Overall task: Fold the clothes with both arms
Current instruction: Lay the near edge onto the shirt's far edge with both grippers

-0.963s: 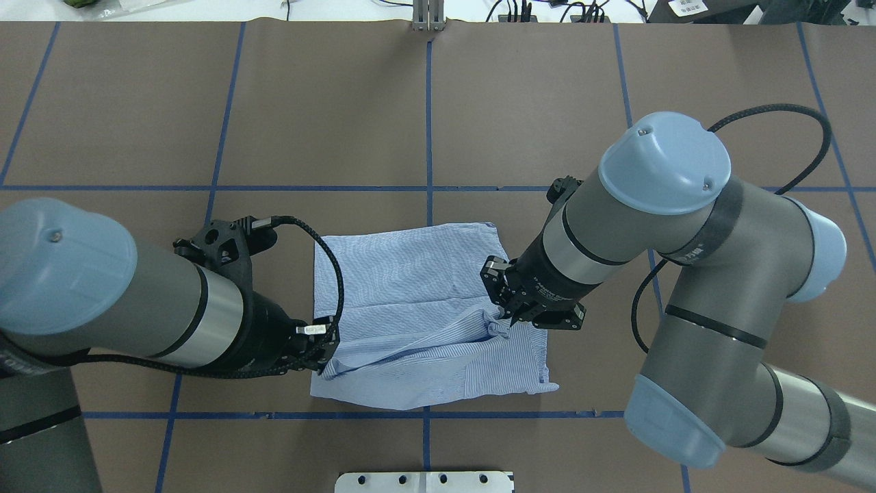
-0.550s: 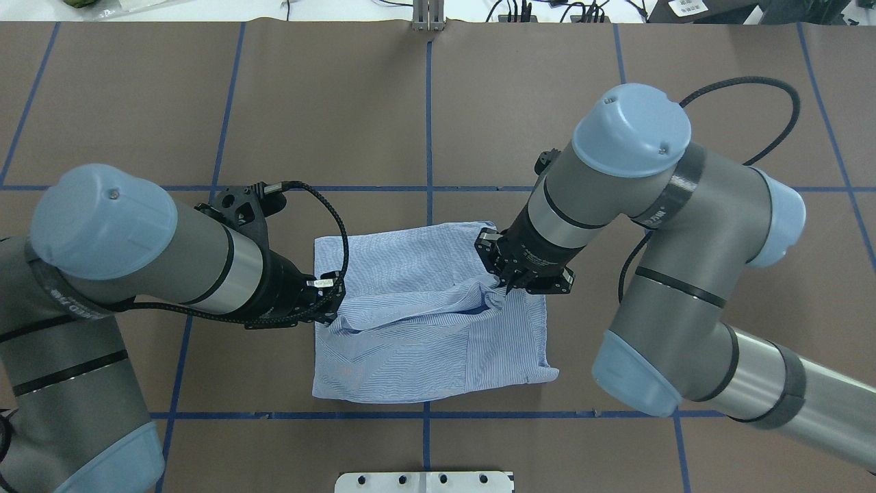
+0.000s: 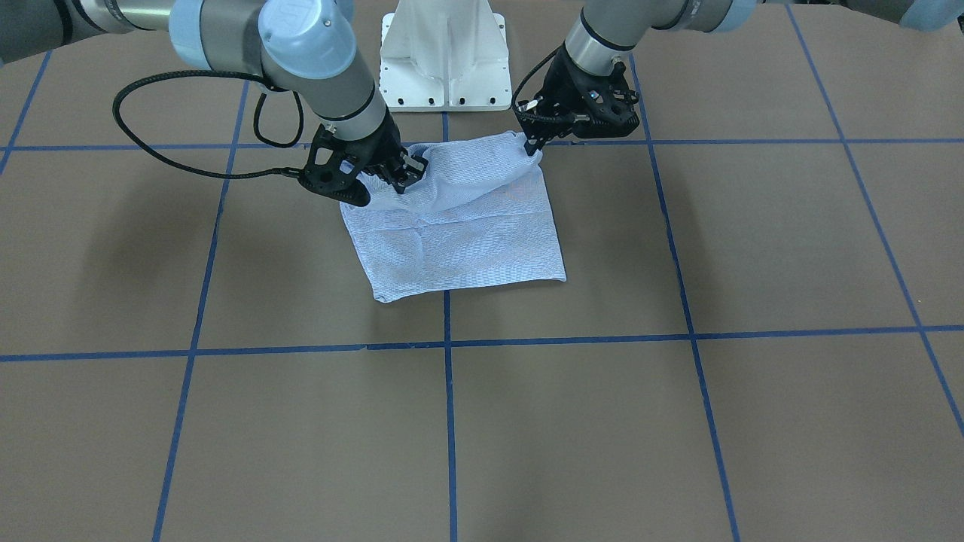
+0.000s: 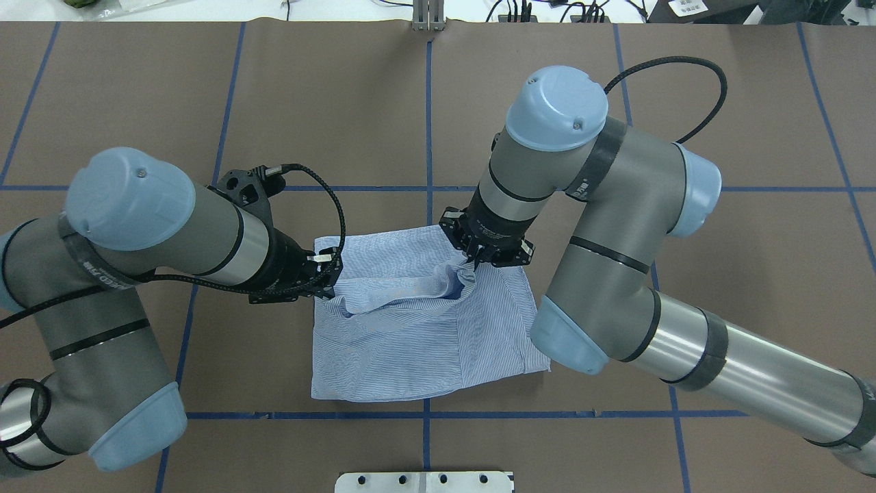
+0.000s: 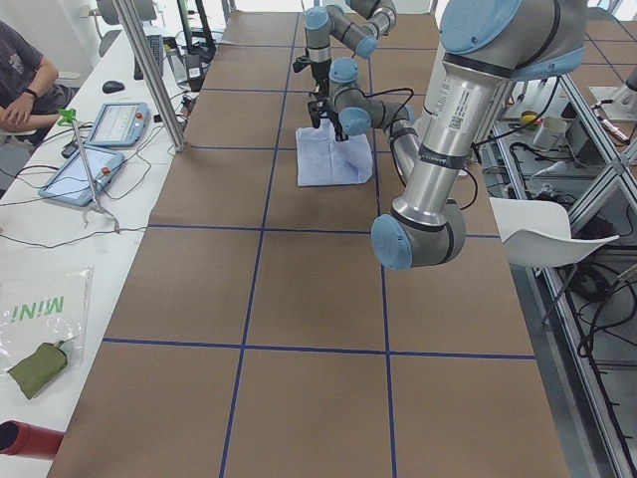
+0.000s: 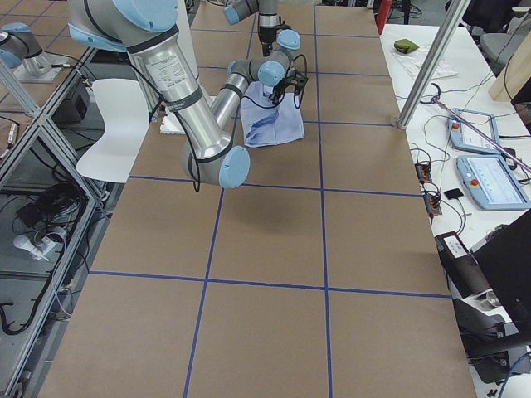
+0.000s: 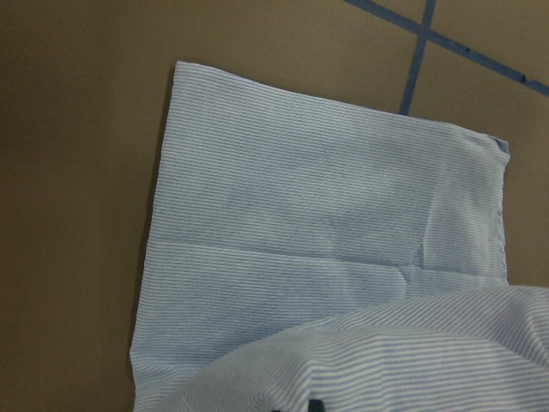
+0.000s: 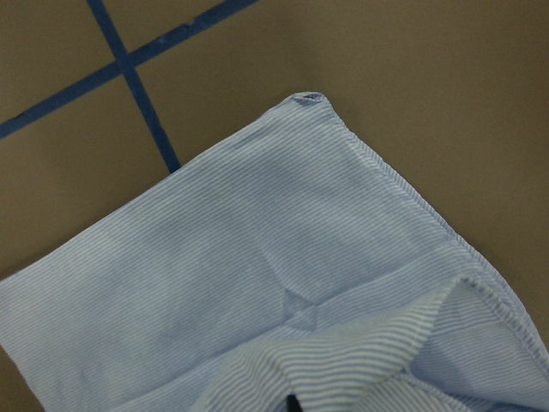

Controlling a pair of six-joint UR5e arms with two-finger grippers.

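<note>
Exterior left shows shirt [image 5: 320, 164] and person [image 5: 20, 75].

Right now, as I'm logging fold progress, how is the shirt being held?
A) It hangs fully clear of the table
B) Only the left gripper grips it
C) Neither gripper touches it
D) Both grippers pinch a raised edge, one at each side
D: the left gripper and right gripper each pinch a lifted edge of the shirt, whose lower part lies flat on the table.
</note>
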